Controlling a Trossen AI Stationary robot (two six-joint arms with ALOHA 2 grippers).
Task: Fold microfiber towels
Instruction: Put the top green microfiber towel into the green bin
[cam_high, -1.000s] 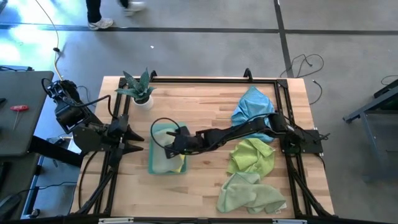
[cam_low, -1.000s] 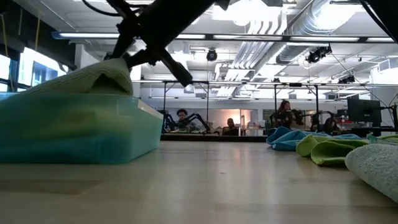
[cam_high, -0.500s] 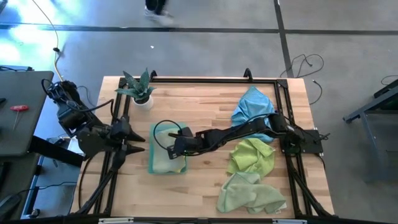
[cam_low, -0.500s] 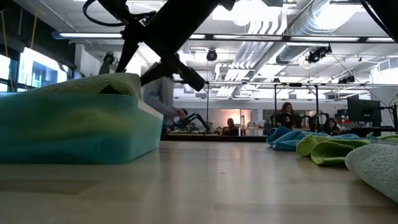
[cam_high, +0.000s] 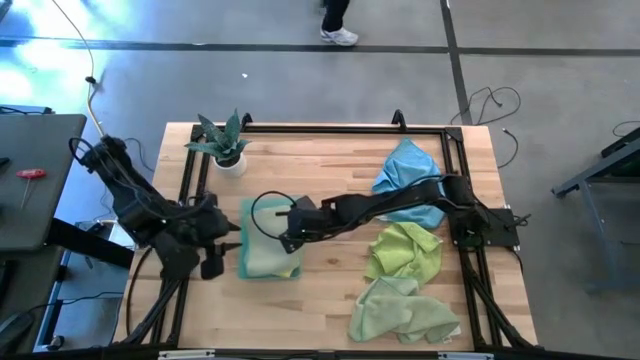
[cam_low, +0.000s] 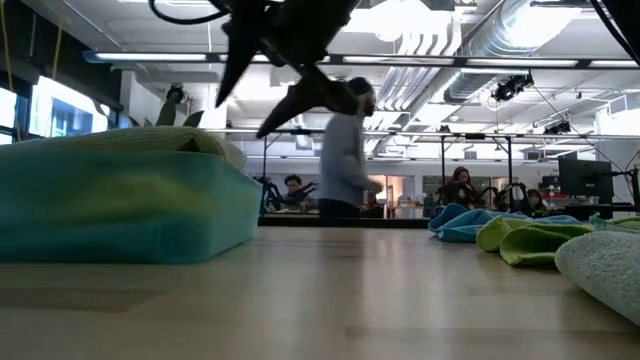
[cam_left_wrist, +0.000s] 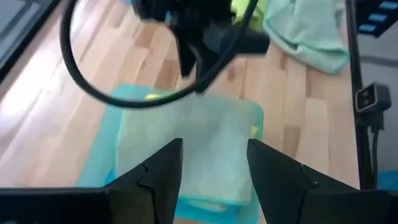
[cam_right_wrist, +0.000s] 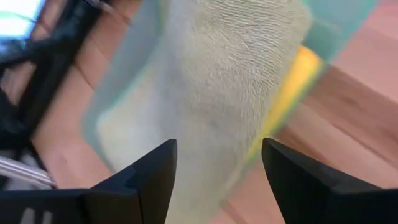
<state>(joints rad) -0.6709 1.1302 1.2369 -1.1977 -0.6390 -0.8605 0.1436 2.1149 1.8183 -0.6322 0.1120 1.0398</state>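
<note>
A folded stack lies left of the table's middle: a pale green towel (cam_high: 266, 252) on top, a yellow one (cam_right_wrist: 297, 74) under it, and a teal plastic tray at the bottom. My right gripper (cam_low: 243, 115) hangs open just above the stack's right side, with nothing between its fingers (cam_right_wrist: 217, 180). At the stack's left side my left gripper (cam_left_wrist: 214, 168) stands open, pointing at the stack and touching nothing. Three loose towels lie crumpled at the right: sky blue (cam_high: 408, 178), yellow-green (cam_high: 405, 250) and pale green (cam_high: 400, 312).
A small potted plant (cam_high: 226, 146) stands at the far left of the table. A black frame rail (cam_high: 330, 128) runs round the table's edges. Bare wood (cam_high: 320, 310) lies near the front, between the stack and the loose towels. A person (cam_low: 345, 150) walks behind the table.
My right gripper has opened, let go of the pale green towel and moved a little sideways. The towel's raised right part has dropped and now lies flat on the stack. My left arm has come lower beside the stack's left side. A person has walked past behind the table.
</note>
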